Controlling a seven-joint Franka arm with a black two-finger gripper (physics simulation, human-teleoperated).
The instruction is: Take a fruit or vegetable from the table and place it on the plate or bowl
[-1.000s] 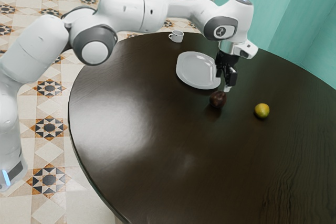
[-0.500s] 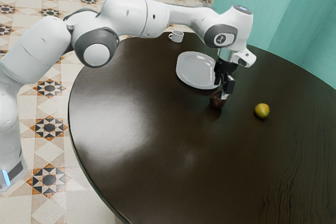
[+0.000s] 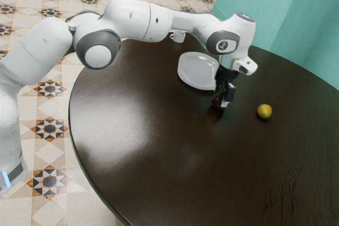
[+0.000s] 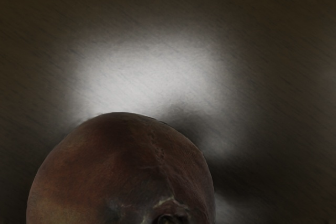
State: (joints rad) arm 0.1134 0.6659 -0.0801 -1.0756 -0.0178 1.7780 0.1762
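Note:
A dark reddish-brown round fruit (image 3: 215,100) lies on the dark round table (image 3: 159,146), just right of the white plate (image 3: 197,70) in the exterior view. My gripper (image 3: 222,100) is lowered over it, open, with a finger on either side of the fruit and most of the fruit hidden behind them. In the wrist view the same fruit (image 4: 123,174) sits large and close right under my hand, on the glossy tabletop. The plate holds nothing.
A yellow-green fruit (image 3: 264,111) lies further toward the exterior view's right. A small white cup (image 3: 177,36) stands near the table's far edge behind the plate. A teal wall rises beyond the table.
My hand has come down from above the dark fruit until the fingers stand around it. The fruit, plate and yellow-green fruit have stayed where they were.

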